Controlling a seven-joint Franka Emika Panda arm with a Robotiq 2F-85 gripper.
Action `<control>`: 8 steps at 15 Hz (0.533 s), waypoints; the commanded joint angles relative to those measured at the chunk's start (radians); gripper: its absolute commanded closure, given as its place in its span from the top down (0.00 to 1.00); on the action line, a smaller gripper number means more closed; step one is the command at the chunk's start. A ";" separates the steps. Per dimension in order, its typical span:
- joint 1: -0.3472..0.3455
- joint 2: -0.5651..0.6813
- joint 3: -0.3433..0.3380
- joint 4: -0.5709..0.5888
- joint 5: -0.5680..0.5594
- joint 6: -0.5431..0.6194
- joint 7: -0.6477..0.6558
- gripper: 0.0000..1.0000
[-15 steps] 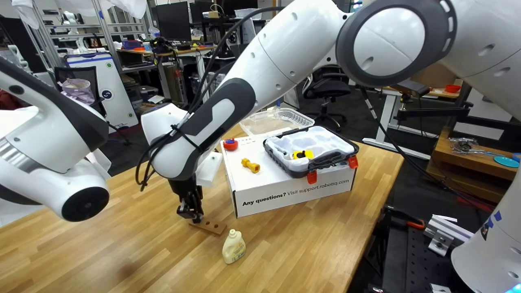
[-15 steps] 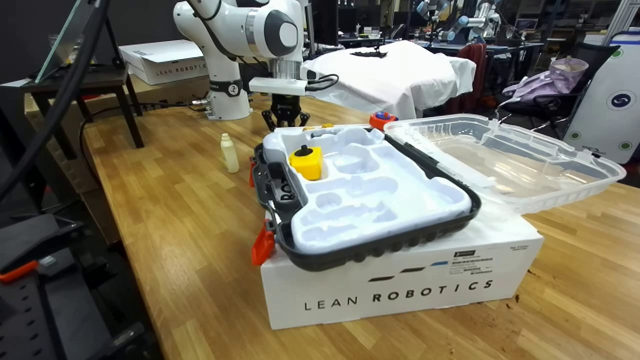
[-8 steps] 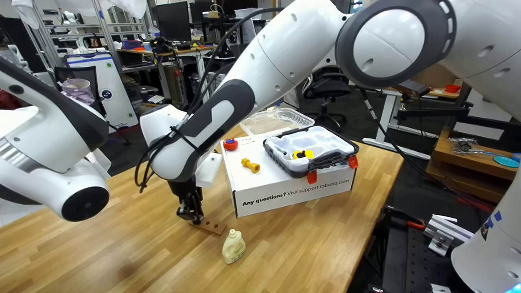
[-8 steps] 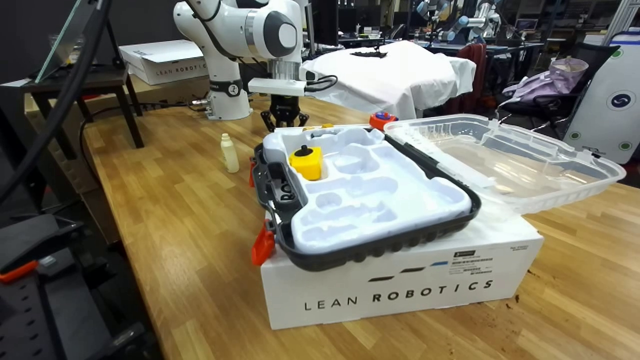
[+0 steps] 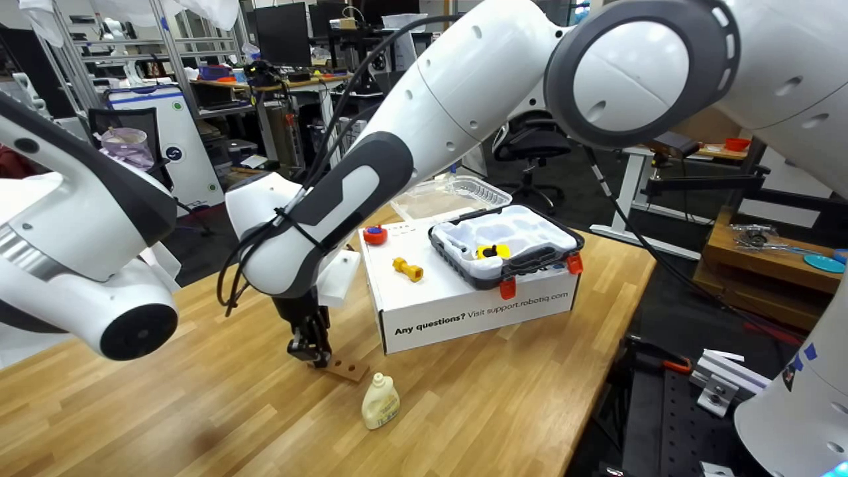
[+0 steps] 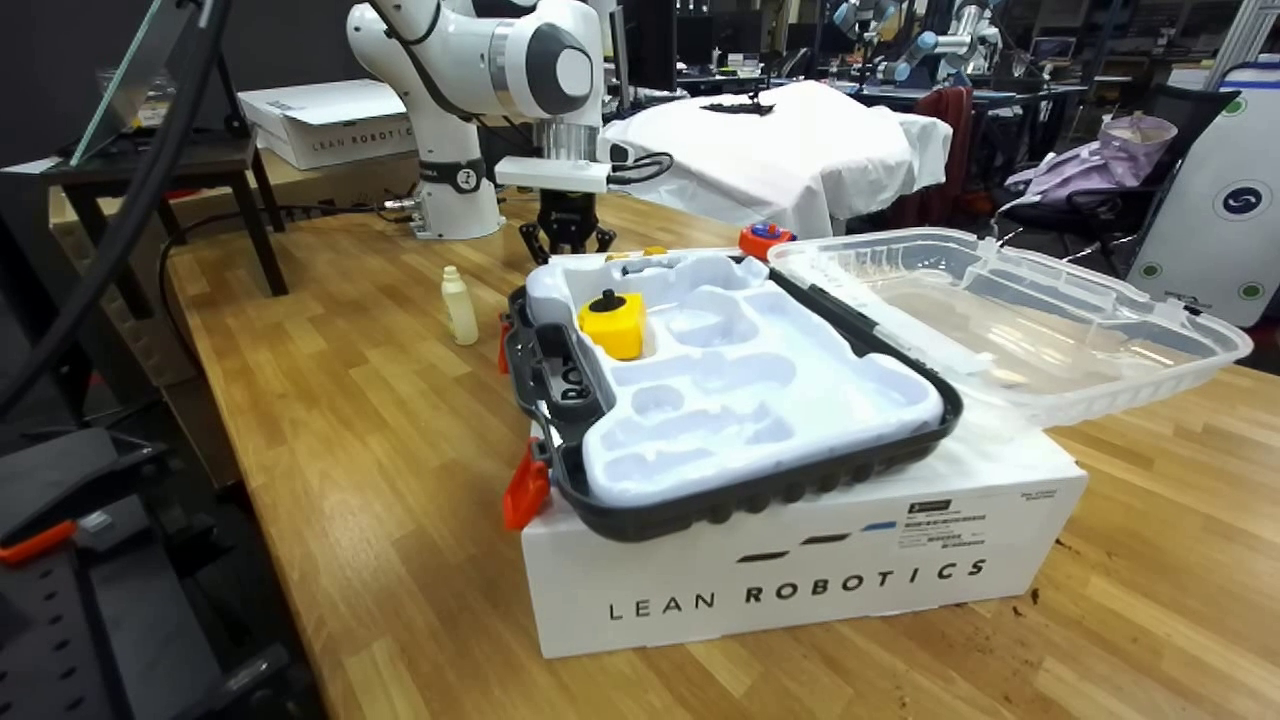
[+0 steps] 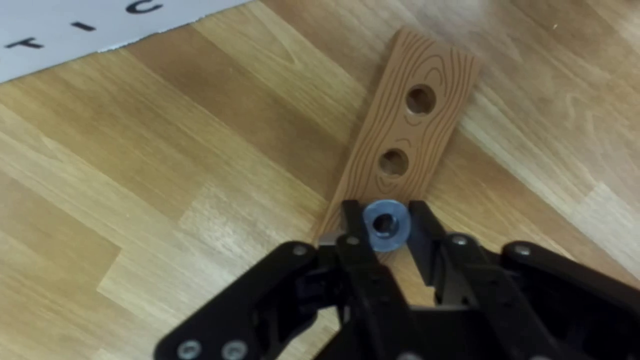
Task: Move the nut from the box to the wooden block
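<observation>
The nut [image 7: 400, 227] is a blue ring with a dark central hole. In the wrist view my gripper [image 7: 385, 215] is shut on it, one black fingertip on each side. The wooden block [image 7: 407, 131] is a thin reddish-brown strip lying on the table; two holes show, and its near end is hidden under the nut and fingers. In an exterior view the gripper [image 5: 319, 358] is right over the far end of the block [image 5: 351, 372]. I cannot tell whether the nut touches the block. The white box [image 5: 477, 317] stands beside it, with printed sides.
An open plastic case [image 6: 770, 380] holding a yellow piece [image 6: 615, 328] sits on the box. A yellow bolt-like piece [image 5: 407, 269] and a red piece [image 5: 375, 235] lie there too. A cream bottle [image 5: 381, 403] stands near the block. Another robot arm [image 5: 86, 218] is close by.
The arm and gripper have shifted very slightly, a little down and to the left in both exterior views. The block, box and bottle have not moved.
</observation>
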 commanded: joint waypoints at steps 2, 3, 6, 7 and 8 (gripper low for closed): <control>0.006 0.025 -0.005 0.052 -0.013 -0.055 -0.014 0.07; 0.005 0.026 -0.005 0.055 -0.013 -0.058 -0.016 0.07; 0.003 0.031 -0.005 0.068 -0.012 -0.064 -0.018 0.07; 0.003 0.033 -0.006 0.075 -0.012 -0.065 -0.018 0.07; 0.003 0.034 -0.007 0.081 -0.012 -0.066 -0.019 0.07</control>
